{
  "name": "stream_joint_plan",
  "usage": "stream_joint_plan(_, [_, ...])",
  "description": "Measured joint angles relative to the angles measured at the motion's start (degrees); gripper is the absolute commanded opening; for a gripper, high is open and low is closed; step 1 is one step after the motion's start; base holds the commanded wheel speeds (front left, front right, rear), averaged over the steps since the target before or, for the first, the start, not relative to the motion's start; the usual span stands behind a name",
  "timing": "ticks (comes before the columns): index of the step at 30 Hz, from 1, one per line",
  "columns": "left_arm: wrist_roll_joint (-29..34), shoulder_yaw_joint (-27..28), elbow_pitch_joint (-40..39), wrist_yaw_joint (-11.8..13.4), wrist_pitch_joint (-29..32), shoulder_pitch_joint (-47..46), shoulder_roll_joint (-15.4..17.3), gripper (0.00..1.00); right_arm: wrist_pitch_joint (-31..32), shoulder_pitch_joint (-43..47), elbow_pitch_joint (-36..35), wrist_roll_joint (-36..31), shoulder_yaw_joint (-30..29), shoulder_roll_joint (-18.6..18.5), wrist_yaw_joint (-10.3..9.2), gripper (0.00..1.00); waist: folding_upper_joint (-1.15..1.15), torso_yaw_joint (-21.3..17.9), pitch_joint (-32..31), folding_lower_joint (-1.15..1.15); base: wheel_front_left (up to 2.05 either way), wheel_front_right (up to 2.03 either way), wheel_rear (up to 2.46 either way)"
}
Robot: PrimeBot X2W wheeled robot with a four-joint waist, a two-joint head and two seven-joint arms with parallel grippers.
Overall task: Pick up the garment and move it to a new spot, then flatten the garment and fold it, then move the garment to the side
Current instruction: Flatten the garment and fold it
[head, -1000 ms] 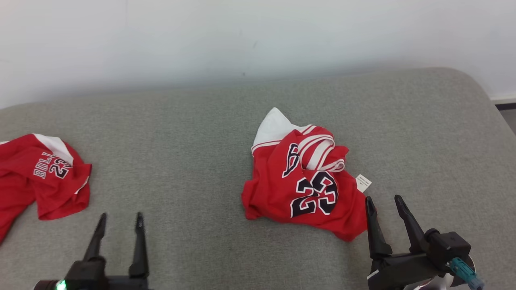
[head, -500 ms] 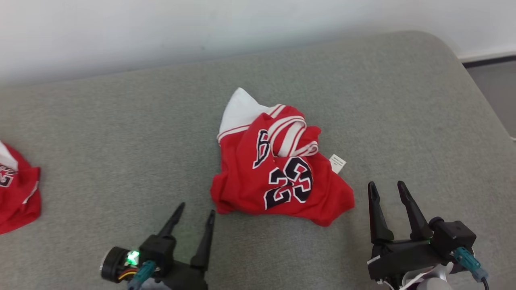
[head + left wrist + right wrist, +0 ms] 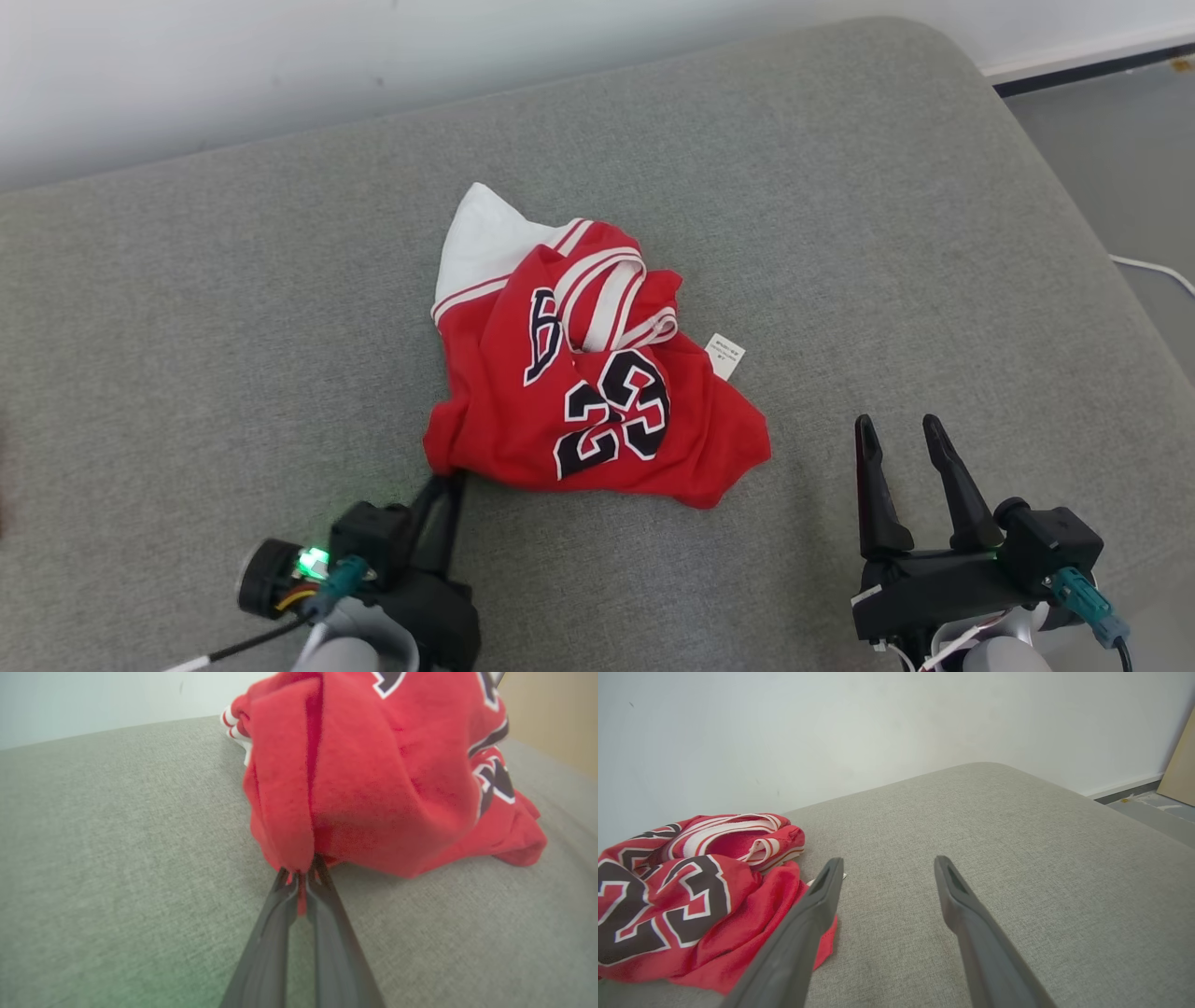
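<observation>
A crumpled red garment (image 3: pixel 579 392) with white trim and a dark "23" lies in the middle of the grey cushion (image 3: pixel 840 233). My left gripper (image 3: pixel 448 481) is at its near-left corner, shut on a fold of the red cloth; in the left wrist view the garment (image 3: pixel 373 779) bunches up from my left gripper (image 3: pixel 301 872), whose fingertips pinch the hem. My right gripper (image 3: pixel 898 437) hovers open above the cushion to the right of the garment, a little apart from it. In the right wrist view the garment (image 3: pixel 691 896) lies left of my right gripper (image 3: pixel 887 868).
A white care label (image 3: pixel 725 356) sticks out on the garment's right side. The cushion's rounded right edge drops to a grey floor (image 3: pixel 1111 140) with a thin white cable (image 3: pixel 1153 271). A pale wall (image 3: pixel 373 56) runs behind the cushion.
My left gripper reached forward and right to the garment's near-left corner and shut on the cloth. The head camera turned right, so the other red shirt at the left left the picture.
</observation>
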Motion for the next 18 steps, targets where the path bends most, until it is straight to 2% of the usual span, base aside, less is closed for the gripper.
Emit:
stream_joint_plan(3, [0.3, 2.1, -1.4, 0.5, 0.0, -0.5, 0.9, 0.00, 0.0, 0.1, 0.0, -0.1, -0.2, 0.0, 0.00, 1.00, 0.00, 0.6, -0.4, 0.00, 0.00, 0.00, 0.00])
stream_joint_plan(5, [1.2, 3.7, -3.1, 0.9, 0.0, -1.1, 2.7, 0.00, -0.2, 0.2, 0.0, -0.1, -0.3, 0.0, 0.00, 1.00, 0.00, 1.3, -0.8, 0.00, 0.00, 0.00, 0.00])
stream_joint_plan(10, [2.4, 6.7, -6.8, 0.4, 0.2, -4.0, 9.8, 0.00, -0.2, 0.4, 0.3, -0.1, 0.0, 0.0, 0.00, 1.00, 0.00, 3.2, -1.7, -0.01, 0.00, 0.00, 0.00])
stream_joint_plan(16, [3.4, 9.0, -12.2, -1.1, 5.8, -10.5, 18.3, 0.00, -0.2, 0.2, 0.8, 0.7, 1.6, 0.0, 0.00, 1.00, 0.00, 3.6, -2.6, -0.01, 0.00, 0.00, 0.00])
stream_joint_plan(18, [3.3, 9.6, -13.2, -1.6, 7.6, -12.0, 20.0, 0.00, -0.2, 0.2, 1.2, 1.0, 1.9, 0.0, 0.00, 1.00, 0.00, 3.1, -2.5, -0.01, 0.00, 0.00, 0.00])
